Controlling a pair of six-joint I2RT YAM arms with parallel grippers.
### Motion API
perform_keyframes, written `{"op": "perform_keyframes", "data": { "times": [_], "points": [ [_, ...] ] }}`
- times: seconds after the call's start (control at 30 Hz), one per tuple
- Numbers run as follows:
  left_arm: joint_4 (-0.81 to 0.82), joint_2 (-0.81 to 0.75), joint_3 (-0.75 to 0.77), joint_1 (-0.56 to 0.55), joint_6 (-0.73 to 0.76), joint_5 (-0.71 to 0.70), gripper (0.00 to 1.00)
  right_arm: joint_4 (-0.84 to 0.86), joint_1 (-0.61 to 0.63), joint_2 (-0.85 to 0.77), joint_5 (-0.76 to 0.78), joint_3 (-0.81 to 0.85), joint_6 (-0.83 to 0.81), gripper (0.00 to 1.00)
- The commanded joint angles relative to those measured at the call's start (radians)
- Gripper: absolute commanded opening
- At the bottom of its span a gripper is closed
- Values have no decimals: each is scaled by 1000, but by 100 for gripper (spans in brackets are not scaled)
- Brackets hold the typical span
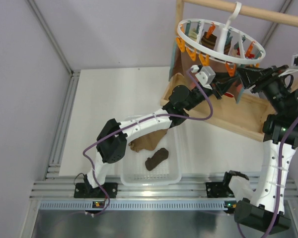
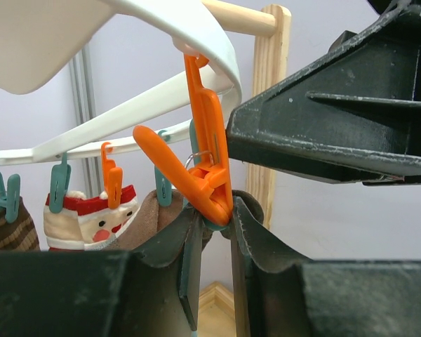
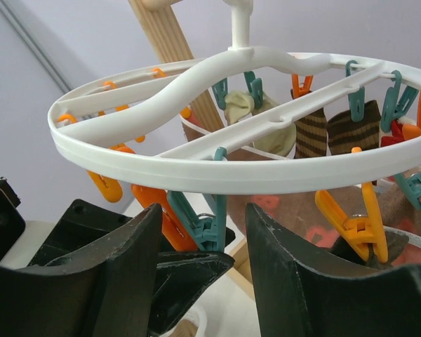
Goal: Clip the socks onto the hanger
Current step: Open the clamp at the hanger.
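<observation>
The white ring hanger hangs by its hook from the wooden rod, and it also shows in the right wrist view. My left gripper is raised under its rim, nearly shut, with a tan-brown sock hanging behind its fingertips. The tip of an orange peg sits between those fingertips. My right gripper is open, with a teal peg hanging between its fingers, untouched. In the top view both grippers meet under the near rim, the left gripper and the right gripper. A dark brown sock and a tan sock lie in the basket.
A white basket stands between the arm bases. The wooden frame base lies at the right under the hanger. Striped brown socks, an olive sock and a Santa sock hang on far pegs. A reddish printed cloth hangs behind.
</observation>
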Motion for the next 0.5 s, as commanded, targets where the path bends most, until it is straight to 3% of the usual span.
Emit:
{"op": "perform_keyframes", "data": {
  "times": [0.0,0.47],
  "points": [
    [41,-37,30,-10,-3,56,0,84,-6,5,-2,18,30,51],
    [26,-22,56,-10,-8,74,0,72,49,27,71,20,-13,50]
  ]
}}
